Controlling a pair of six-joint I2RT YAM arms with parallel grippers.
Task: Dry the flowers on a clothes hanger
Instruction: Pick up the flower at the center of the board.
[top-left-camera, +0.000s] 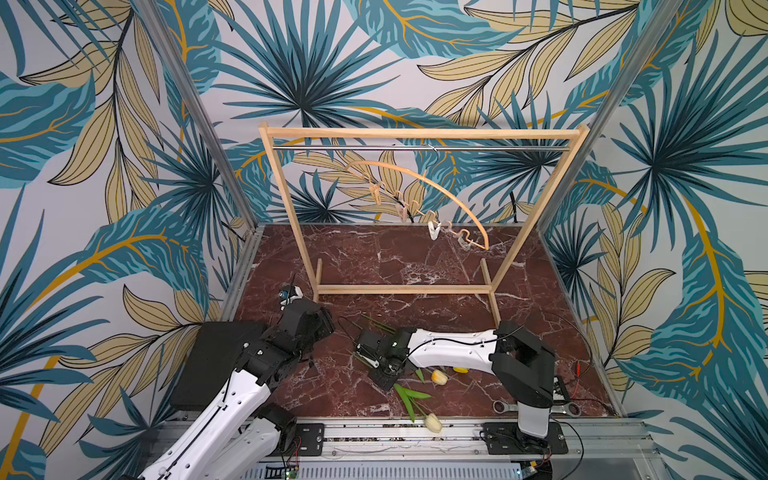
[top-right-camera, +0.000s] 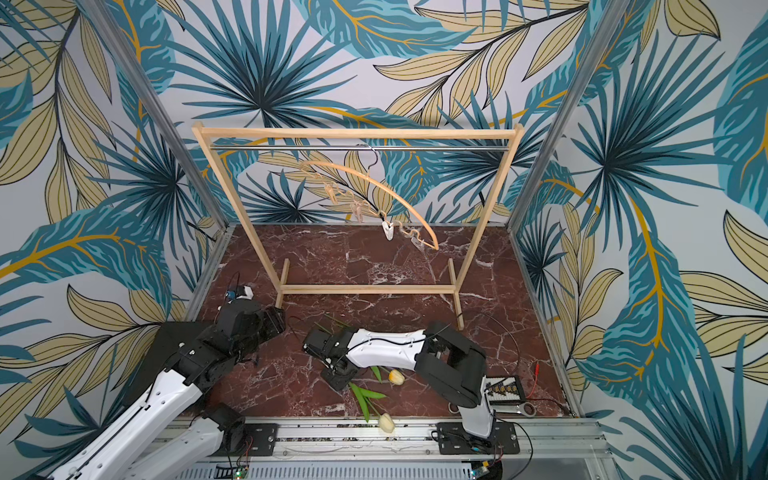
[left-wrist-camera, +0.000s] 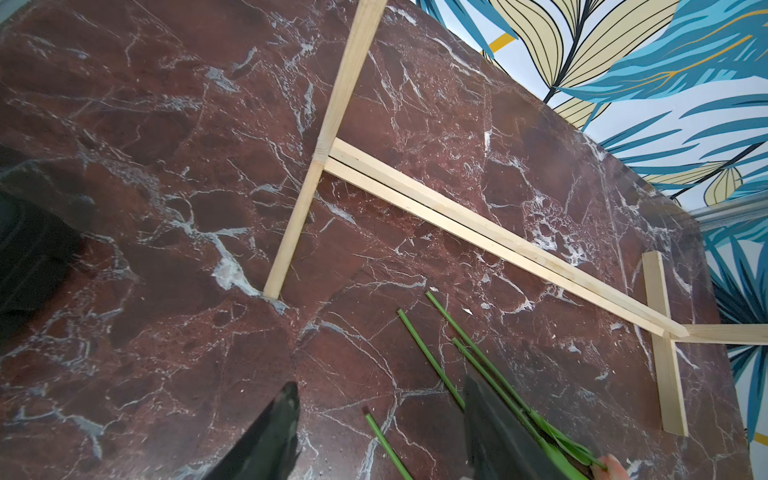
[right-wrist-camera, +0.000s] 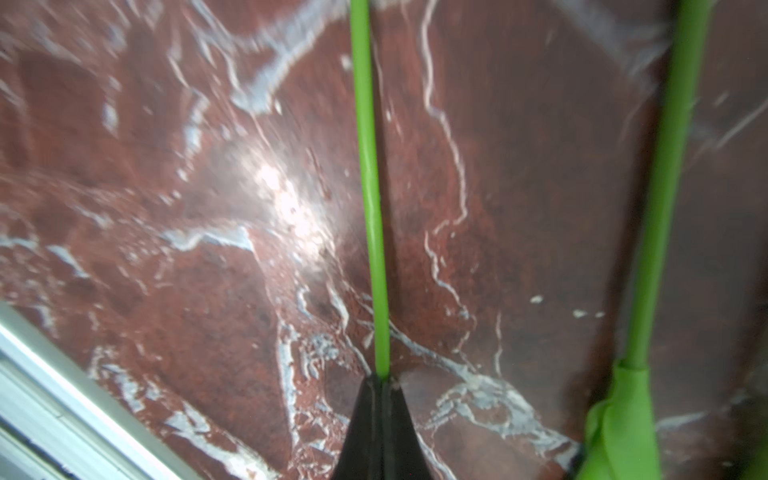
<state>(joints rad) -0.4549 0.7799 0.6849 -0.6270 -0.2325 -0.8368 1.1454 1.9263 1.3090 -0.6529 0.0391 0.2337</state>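
Note:
Several flowers lie on the red marble table in front of the rack. A cream tulip head (top-left-camera: 433, 423) (top-right-camera: 386, 422) rests at the front edge and an orange-yellow head (top-left-camera: 439, 377) (top-right-camera: 397, 376) lies behind it. A bright yellow head (top-left-camera: 460, 369) peeks from under the right arm. My right gripper (right-wrist-camera: 381, 376) is shut on one thin green flower stem (right-wrist-camera: 368, 166), low over the table. My left gripper (left-wrist-camera: 380, 388) is open above the stem ends (left-wrist-camera: 419, 345), and no stem lies between its fingers. The clothes hanger (top-left-camera: 419, 176) (top-right-camera: 374, 183) hangs tilted from the rack's rail.
The wooden rack frame (top-left-camera: 415, 133) stands mid-table, its base bar (top-left-camera: 403, 289) just behind the stems. A wrench (top-left-camera: 503, 406) and red-clipped cables (top-left-camera: 577, 370) lie at the right front. A black pad (top-left-camera: 208, 365) sits at the left. An aluminium rail (top-left-camera: 374, 432) borders the front.

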